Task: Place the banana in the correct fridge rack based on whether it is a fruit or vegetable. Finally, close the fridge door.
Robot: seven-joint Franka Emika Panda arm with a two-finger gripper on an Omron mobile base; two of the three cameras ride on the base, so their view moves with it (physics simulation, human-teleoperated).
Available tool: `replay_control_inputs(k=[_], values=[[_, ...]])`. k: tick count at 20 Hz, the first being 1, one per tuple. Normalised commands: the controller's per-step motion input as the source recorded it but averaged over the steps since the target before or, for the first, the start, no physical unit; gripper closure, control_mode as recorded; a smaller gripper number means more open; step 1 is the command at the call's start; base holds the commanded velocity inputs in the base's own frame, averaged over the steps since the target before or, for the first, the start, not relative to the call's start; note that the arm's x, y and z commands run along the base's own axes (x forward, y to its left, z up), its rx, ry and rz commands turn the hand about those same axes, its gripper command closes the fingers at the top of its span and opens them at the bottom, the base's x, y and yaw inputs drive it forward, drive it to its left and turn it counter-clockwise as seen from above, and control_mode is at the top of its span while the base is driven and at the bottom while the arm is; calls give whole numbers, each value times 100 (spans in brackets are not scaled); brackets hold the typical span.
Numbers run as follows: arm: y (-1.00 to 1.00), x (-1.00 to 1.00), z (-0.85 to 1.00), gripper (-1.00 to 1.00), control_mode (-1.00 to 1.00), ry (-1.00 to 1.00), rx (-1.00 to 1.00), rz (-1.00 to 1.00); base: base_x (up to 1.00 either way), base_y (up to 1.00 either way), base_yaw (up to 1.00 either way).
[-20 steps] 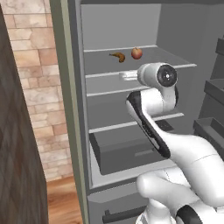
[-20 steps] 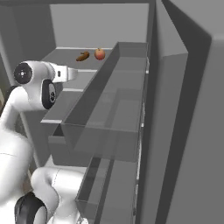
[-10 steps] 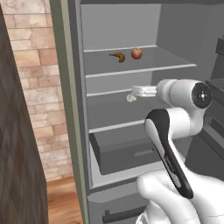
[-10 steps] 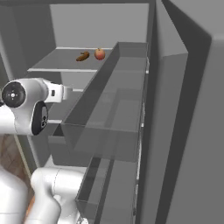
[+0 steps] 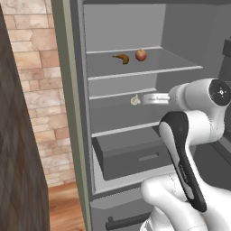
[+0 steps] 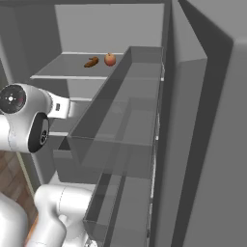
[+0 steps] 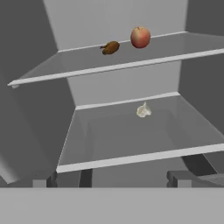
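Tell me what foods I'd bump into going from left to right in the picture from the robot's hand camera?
Banana on the top fridge rack → apple beside it on the same rack → the pale bulb, a little farther right, down on the lower shelf.

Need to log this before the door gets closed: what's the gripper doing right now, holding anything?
Gripper: open and empty; its fingers stand wide apart. The banana lies on the fridge rack.
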Motion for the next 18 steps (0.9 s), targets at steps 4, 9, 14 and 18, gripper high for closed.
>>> replay_control_inputs(k=[4, 9, 14, 18], values=[[-14, 0, 0, -100, -100, 11, 0, -1, 0, 0, 0], [0, 0, 0, -100, 100, 0, 0, 0, -5, -1, 0], [0, 0, 0, -100, 100, 0, 0, 0, -73, -1, -7], [0, 0, 0, -100, 100, 0, 0, 0, -90, -1, -9]])
